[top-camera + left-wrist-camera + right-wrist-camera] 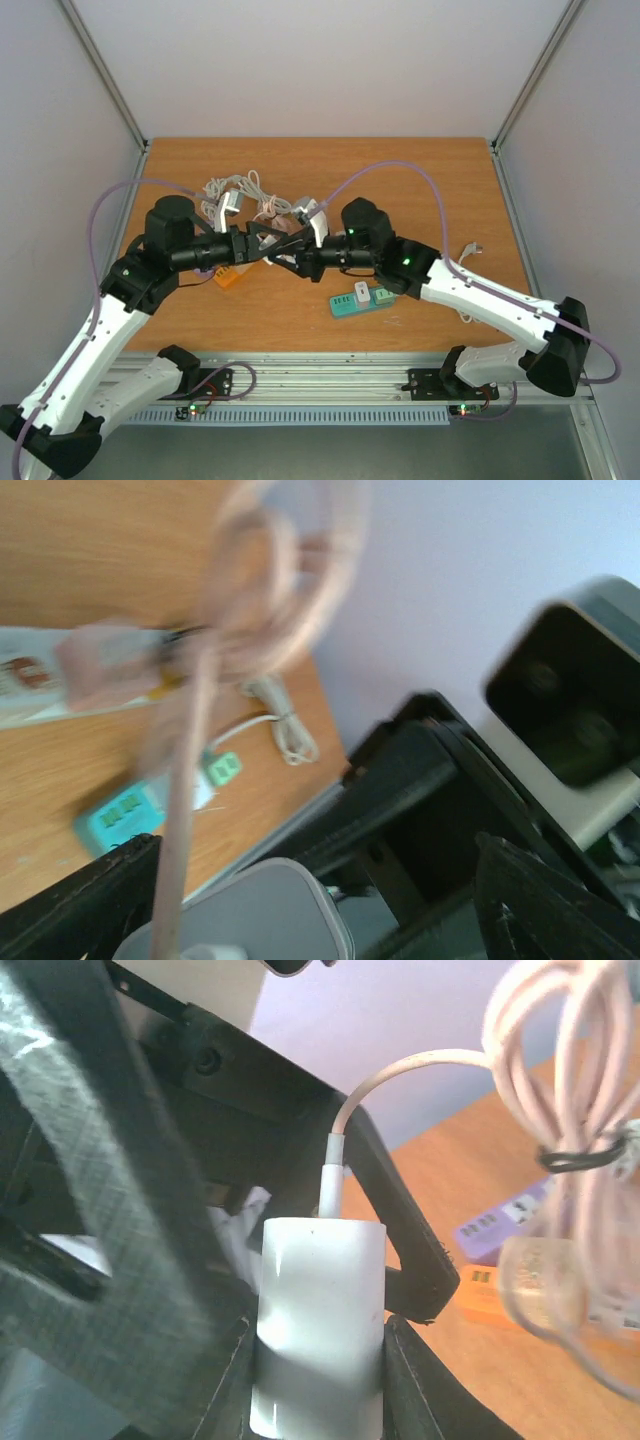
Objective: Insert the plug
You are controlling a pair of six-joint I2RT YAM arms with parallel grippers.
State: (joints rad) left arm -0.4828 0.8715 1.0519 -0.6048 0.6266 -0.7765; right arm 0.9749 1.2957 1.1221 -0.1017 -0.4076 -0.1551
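The plug [322, 1320] is a white charger block with a thin white cable [560, 1110] coiled and tied at the right. My right gripper [320, 1360] is shut on the block, one finger on each side. Over the table's middle, the right gripper [296, 258] meets my left gripper [262, 246] tip to tip. The left gripper [315, 885] is open, its fingers [70, 905] wide on either side of the pale block [250, 910]; this view is blurred. The green power strip [360, 298] lies on the table below the right arm, also seen as the green strip [118, 817].
A white adapter [360, 292] sits in the green strip. An orange block [228, 276] lies under the left arm, and a purple strip [500, 1222] lies beside the orange block [490, 1295]. A tangle of white cables [235, 195] lies at the back. The table's front rail [330, 380] runs along the near edge.
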